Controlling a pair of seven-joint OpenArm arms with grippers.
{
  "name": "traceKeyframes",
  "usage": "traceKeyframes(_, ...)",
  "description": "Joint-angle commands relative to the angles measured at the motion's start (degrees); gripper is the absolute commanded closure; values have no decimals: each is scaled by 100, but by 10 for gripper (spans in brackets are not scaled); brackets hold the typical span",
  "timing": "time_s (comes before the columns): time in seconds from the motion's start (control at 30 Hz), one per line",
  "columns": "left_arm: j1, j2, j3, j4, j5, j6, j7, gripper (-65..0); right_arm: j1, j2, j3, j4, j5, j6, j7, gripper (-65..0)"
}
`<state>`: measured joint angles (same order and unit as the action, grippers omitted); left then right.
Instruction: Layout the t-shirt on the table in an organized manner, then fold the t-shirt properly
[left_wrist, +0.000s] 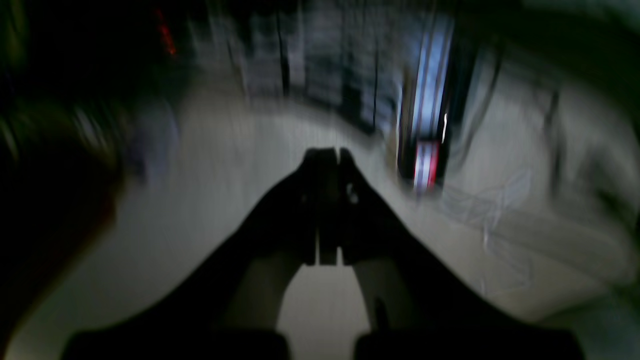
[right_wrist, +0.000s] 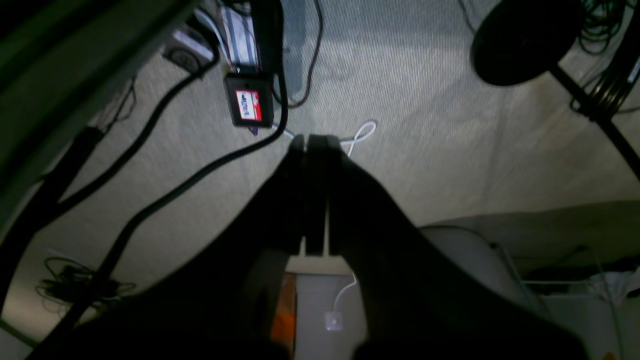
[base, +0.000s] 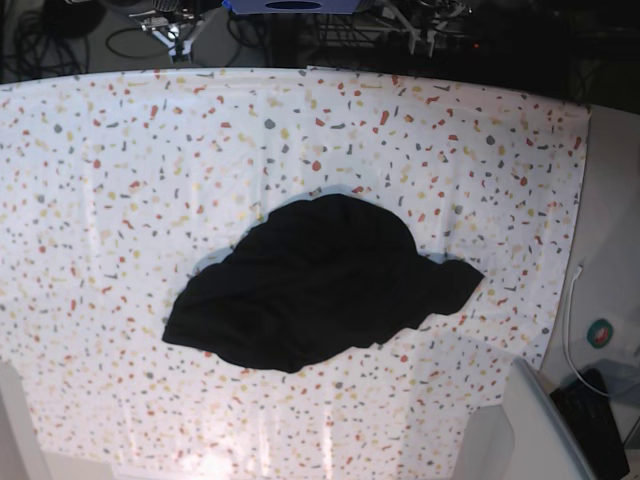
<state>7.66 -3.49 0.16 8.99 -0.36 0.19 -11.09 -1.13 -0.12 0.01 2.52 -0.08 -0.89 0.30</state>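
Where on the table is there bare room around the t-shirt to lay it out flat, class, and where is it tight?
The t-shirt lies crumpled near the middle of the table. Wide bare cloth runs between it and the far edge, and to the base view's left. Nearer the front edge there is a narrower strip. It is tightest at the view's right, where the shirt's pointed end nears the table's edge.

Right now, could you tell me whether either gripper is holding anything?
Nothing is held. The left gripper and right gripper are both shut on nothing, and the t-shirt lies crumpled on the table.
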Motion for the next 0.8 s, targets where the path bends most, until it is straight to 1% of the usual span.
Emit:
traceKeyframes(0.0,232,-34,50,-42,67,21,6,0,-173,43,21,139,12,31,-25,0)
traceKeyframes(0.07,311,-43,41,-42,58,21,-82,0,-419,69,21,482,12,40,-25,-5)
traceKeyframes(0.1,302,-60,41,-25,58,21,-64,-2,-498,60,21,640,12,40,-51,-32)
traceKeyframes(0.13,302,-60,41,-16,58,21,-12,-3,-507,52,21,693,12,49,-60,-93)
traceKeyframes(0.17,302,-60,41,10,58,21,67,-3,-516,25,21,693,12,49,-60,-194)
traceKeyframes(0.23,302,-69,14,19,14,21,129,-3,-542,-28,-5,693,12,49,-60,-440)
traceKeyframes(0.27,293,-69,23,19,14,21,138,-5,-595,-28,-5,710,12,58,-34,-552)
traceKeyframes(0.3,267,-69,32,19,23,21,138,-5,-665,-19,-14,763,-6,58,-25,-615)
traceKeyframes(0.33,232,-69,41,19,32,21,147,-5,-709,-19,-14,789,-6,58,-16,-630)
traceKeyframes(0.37,214,-69,41,19,14,21,147,-5,-718,-19,-14,833,-6,58,10,-606)
traceKeyframes(0.4,205,-78,6,19,14,21,147,-5,-727,-19,-14,833,-6,58,19,-546)
traceKeyframes(0.47,170,-78,-12,19,5,21,147,-5,-736,-19,-5,833,3,58,10,-347)
traceKeyframes(0.53,153,-78,-12,19,5,21,147,-5,-736,-19,12,833,12,58,10,-74)
traceKeyframes(0.57,153,-78,-12,19,5,21,147,-5,-736,-19,21,833,12,49,10,0)
traceKeyframes(0.63,144,-78,32,19,40,21,155,-8,-736,-19,21,833,12,49,1,0)
traceKeyframes(0.67,144,-78,32,19,40,21,155,-26,-736,-19,21,833,12,49,1,0)
traceKeyframes(0.73,144,-78,32,19,58,21,155,-110,-736,-19,21,833,12,49,1,0)
traceKeyframes(0.77,144,-78,41,19,58,21,155,-179,-736,-10,21,833,12,49,10,0)
